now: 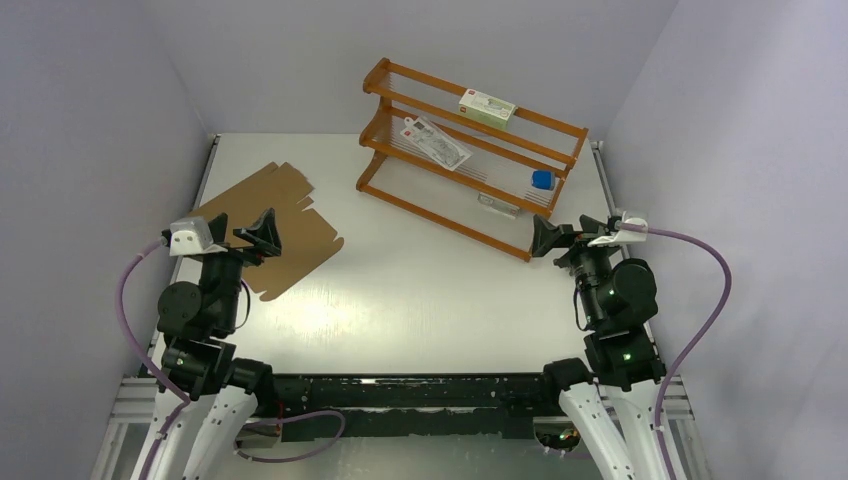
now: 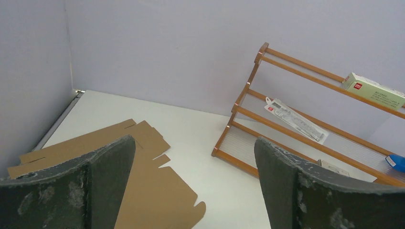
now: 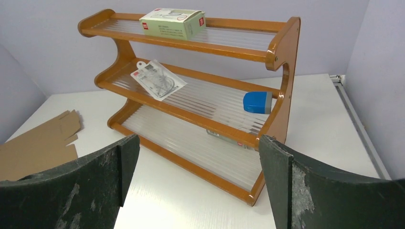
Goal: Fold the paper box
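The paper box (image 1: 300,235) is a flat, unfolded brown cardboard sheet with flaps and notches, lying on the left half of the white table (image 1: 420,290). My left gripper (image 1: 258,238) hovers over the sheet's near left part, open and holding nothing. In the left wrist view the sheet (image 2: 153,186) lies below and left of the wide-apart fingers of the left gripper (image 2: 195,143). My right gripper (image 1: 562,235) is open and empty at the right side, far from the sheet. The right wrist view shows the right gripper (image 3: 198,140) facing a rack, with the sheet (image 3: 38,148) at the far left.
A three-shelf wooden rack (image 1: 470,150) stands at the back right, close in front of the right gripper. It carries a white and green carton (image 1: 487,107) on top, a flat packet (image 1: 435,143) in the middle, and a blue block (image 1: 542,180). Walls enclose three sides.
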Action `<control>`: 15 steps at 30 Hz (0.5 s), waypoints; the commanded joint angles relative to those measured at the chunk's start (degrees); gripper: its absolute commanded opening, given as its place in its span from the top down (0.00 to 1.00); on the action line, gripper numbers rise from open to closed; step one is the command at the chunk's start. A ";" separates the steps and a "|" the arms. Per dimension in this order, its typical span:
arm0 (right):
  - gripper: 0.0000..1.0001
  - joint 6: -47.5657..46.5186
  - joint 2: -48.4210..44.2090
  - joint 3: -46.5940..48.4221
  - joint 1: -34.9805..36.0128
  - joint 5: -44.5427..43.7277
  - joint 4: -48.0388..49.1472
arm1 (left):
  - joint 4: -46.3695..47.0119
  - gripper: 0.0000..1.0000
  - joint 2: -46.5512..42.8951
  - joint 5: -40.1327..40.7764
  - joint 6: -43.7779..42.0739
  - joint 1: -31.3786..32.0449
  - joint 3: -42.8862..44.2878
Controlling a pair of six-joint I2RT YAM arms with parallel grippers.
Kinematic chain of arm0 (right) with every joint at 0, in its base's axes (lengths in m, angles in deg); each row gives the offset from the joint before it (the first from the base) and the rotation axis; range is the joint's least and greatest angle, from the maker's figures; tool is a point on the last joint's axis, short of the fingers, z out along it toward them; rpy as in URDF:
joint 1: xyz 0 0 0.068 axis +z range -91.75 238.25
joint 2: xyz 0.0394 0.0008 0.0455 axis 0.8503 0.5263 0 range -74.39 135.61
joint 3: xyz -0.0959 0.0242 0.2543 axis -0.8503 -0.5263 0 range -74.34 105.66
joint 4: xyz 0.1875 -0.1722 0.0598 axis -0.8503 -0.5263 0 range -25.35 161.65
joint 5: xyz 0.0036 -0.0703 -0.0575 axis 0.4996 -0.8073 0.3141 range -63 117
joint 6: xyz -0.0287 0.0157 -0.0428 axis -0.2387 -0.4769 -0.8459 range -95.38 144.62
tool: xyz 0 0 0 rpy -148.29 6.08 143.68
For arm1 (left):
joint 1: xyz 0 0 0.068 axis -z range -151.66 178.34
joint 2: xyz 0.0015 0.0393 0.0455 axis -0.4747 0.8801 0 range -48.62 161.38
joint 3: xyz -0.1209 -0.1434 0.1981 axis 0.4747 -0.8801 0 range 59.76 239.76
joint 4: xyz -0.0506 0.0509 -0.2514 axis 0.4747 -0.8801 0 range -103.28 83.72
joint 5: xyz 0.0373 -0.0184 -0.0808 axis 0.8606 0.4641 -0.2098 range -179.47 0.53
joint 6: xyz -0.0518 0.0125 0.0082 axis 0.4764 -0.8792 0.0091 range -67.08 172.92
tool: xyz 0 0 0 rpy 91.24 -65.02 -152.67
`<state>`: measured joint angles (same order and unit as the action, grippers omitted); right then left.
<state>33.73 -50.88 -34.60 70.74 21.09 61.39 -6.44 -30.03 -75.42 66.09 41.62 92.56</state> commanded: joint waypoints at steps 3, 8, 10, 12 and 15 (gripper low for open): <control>0.00 -0.38 0.23 0.99 0.52 2.30 0.56 | 2.19 0.00 -0.43 -0.75 0.34 -0.16 -0.45; 0.00 -0.18 1.12 0.76 0.43 3.63 1.45 | 2.10 0.00 -0.38 -0.69 0.44 -0.18 -0.45; 0.00 -0.32 2.38 1.09 0.48 5.32 1.59 | 2.14 0.00 -0.22 -0.80 0.54 -0.13 -0.45; 0.00 0.05 3.87 1.22 0.50 7.67 2.10 | 2.10 0.00 -0.20 -0.87 0.66 -0.18 -0.45; 0.00 0.31 6.88 1.24 0.47 13.06 3.77 | 1.92 0.00 -0.04 -0.52 0.96 -0.15 -0.47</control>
<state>33.79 -46.99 -34.58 70.76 26.79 62.31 -6.44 -30.03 -75.53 66.26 41.62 92.56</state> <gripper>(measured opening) 0.997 0.996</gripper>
